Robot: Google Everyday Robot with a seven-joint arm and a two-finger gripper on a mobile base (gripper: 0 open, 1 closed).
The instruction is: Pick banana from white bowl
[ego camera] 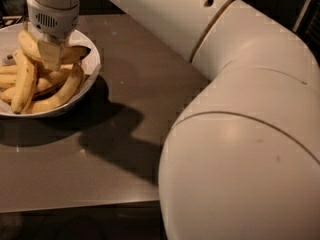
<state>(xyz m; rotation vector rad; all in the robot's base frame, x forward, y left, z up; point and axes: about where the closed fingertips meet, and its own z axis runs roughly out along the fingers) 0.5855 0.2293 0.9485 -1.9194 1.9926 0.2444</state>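
Note:
The white bowl sits at the table's far left and holds several yellow bananas. My gripper hangs down at a tilt over the bowl's middle. It is shut on the curved yellow banana, which lies crosswise between the fingers, its dark tip pointing right over the bowl's rim and its other end sticking out to the left. The banana is raised a little above the pile. The other bananas lie under it in the bowl.
The bowl stands on a brown table, whose front edge runs along the bottom left. My large white arm fills the right half of the view and hides the table there. Dark floor lies beyond the table edges.

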